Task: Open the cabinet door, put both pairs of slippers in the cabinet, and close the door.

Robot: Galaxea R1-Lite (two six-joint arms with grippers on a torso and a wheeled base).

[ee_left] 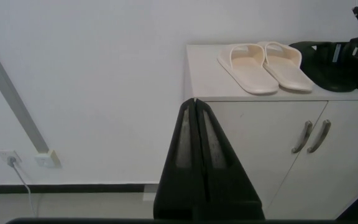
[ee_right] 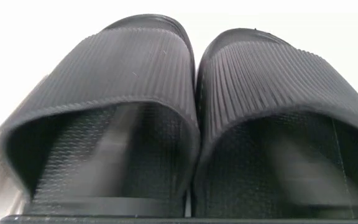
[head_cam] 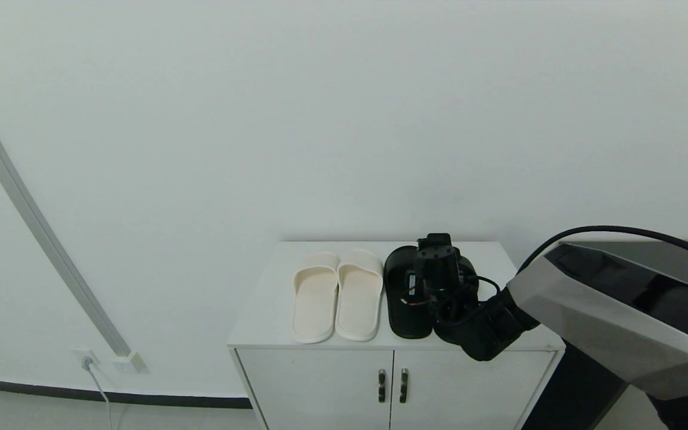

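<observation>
In the head view, the white slippers (head_cam: 337, 295) and the black slippers (head_cam: 405, 313) are seen side by side on top of the cabinet (head_cam: 263, 325), whose two doors (head_cam: 320, 385) are closed, and the right gripper (head_cam: 436, 272) is held low over the black pair. In the left wrist view, the left gripper (ee_left: 195, 104) is seen with its fingers pressed together and nothing between them, held out beside the cabinet's front corner. In the right wrist view, the strap openings of the black slippers are seen close up, with two blurred fingers (ee_right: 114, 146) spread well apart, one before each slipper.
</observation>
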